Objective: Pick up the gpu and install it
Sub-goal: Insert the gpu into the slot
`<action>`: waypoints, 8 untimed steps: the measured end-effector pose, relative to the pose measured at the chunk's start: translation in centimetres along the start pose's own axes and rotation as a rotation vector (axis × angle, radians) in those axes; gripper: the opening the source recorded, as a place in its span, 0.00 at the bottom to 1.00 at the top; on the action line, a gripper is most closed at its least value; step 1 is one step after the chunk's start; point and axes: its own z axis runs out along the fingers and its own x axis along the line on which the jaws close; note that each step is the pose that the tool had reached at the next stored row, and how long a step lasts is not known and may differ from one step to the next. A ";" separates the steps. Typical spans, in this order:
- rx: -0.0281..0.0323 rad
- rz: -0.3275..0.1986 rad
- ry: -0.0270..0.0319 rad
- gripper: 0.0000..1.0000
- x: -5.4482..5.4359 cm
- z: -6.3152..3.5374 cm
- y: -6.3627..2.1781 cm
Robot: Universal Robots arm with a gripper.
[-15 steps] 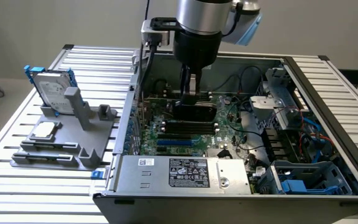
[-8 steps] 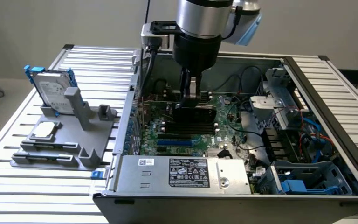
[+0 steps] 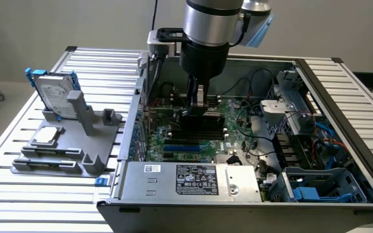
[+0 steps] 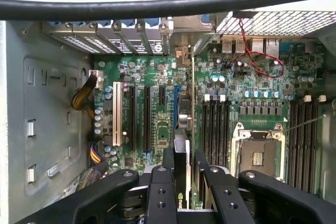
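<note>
The gripper (image 4: 182, 157) is closed on the gpu (image 4: 181, 129), pinching the card edge-on between its two fingers (image 4: 168, 156). In the exterior view the gripper (image 3: 198, 99) hangs inside the open computer case (image 3: 134, 116), and the gpu (image 3: 201, 115) sits just above the motherboard (image 3: 193, 150), close to the expansion slots (image 4: 147, 119). I cannot tell whether its lower edge touches a slot yet.

The card looks light and stiff, but fragile. The circuit board and its contact edge would tolerate little sideways bending or scraping. Gripping across the flat faces near the upper edge, as here, seems the sound hold, although the smooth cooler shroud may be slippery under a finger.

Room is tight. The slot openings in the case's rear wall (image 4: 131, 30) lie at the far end of the slots. The CPU socket (image 4: 260, 148) and memory slots (image 4: 215, 124) lie beside the card. A black cable (image 4: 157, 4) crosses close to the wrist. Outside the case, a hard drive with blue rails (image 3: 56, 94) stands in a grey holder on the slatted surface (image 3: 37, 194), well apart.
</note>
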 end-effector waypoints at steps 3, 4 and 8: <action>0.0000 0.000 -0.0001 0.27 0.0 0.55 -0.03; 0.0000 0.000 -0.0001 0.27 0.0 0.73 -0.03; 0.0000 0.000 -0.0001 0.27 0.0 1.46 -0.07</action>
